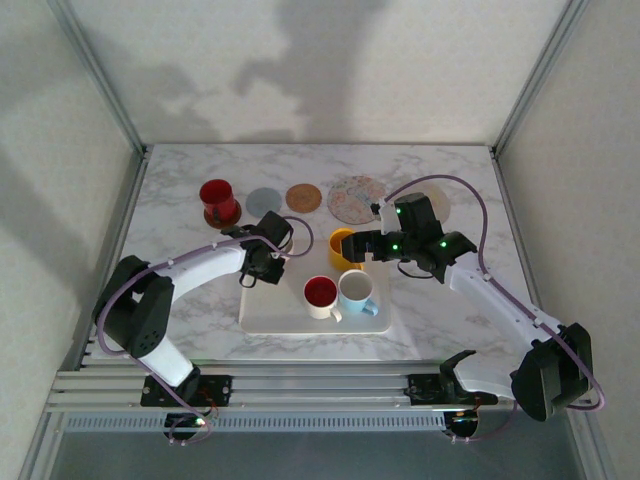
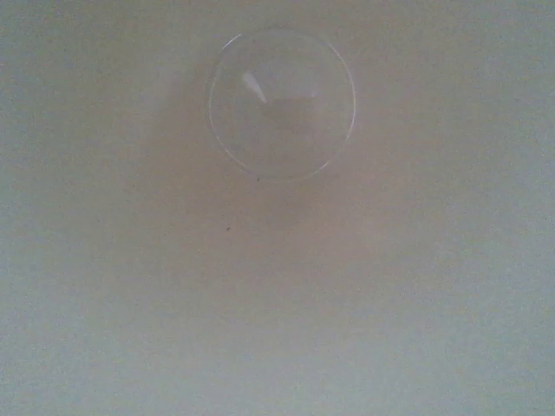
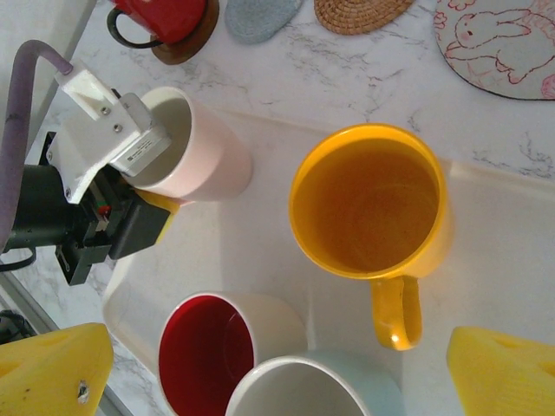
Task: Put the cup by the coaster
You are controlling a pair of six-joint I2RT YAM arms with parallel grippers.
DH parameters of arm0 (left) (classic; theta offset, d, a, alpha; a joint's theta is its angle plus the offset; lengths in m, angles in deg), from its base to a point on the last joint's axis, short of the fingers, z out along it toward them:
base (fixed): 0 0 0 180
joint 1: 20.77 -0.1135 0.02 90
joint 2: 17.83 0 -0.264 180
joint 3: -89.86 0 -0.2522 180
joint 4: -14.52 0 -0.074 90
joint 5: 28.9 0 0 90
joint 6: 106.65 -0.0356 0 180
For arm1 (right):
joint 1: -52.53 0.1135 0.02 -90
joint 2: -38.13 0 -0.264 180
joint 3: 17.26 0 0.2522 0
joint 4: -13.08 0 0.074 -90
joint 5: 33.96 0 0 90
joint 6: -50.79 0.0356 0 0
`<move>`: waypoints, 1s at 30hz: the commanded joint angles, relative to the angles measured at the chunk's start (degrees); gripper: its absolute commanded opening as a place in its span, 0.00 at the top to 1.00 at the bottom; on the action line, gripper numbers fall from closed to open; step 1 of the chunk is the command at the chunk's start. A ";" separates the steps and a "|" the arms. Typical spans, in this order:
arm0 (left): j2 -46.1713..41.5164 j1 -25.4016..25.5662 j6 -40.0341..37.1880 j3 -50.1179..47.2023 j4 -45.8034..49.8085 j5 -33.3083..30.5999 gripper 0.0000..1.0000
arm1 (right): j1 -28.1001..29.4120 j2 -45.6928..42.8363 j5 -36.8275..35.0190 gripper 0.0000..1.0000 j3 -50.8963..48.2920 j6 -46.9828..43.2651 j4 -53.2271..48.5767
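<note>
Left claw: set at the rim of a plain pale pink ceramic cup, which stands upright in a corner of the white plastic tray. One yellow pad lies against the cup's outer wall. The other finger is hidden, so whether the claw is clenched or released cannot be told. The left wrist view looks straight down onto a pale round floor.

Right claw: released, fingers wide apart, grasping nothing. A glossy yellow mug stands on the tray just ahead of it, handle towards the claw. Nearer the claw stand a white cup with red interior and a pale blue cup.

Beyond the tray, on the marble table, in a row:
- a red cup on a round brown coaster
- a grey felt coaster
- a woven straw coaster
- a round rabbit-printed coaster

The pale pink cup is apart from all of them
</note>
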 commanded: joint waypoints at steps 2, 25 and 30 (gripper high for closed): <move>-0.29 0.43 0.98 1.13 0.04 -1.85 0.88 | 0.55 -1.81 -1.14 0.01 -0.01 -0.86 1.04; -8.56 0.79 3.55 3.86 1.81 -4.99 1.00 | 0.54 -4.87 0.36 0.01 0.86 -0.49 0.63; -8.37 0.17 2.24 6.74 3.28 -6.27 1.00 | 0.54 -5.16 1.52 0.01 1.97 -0.17 0.95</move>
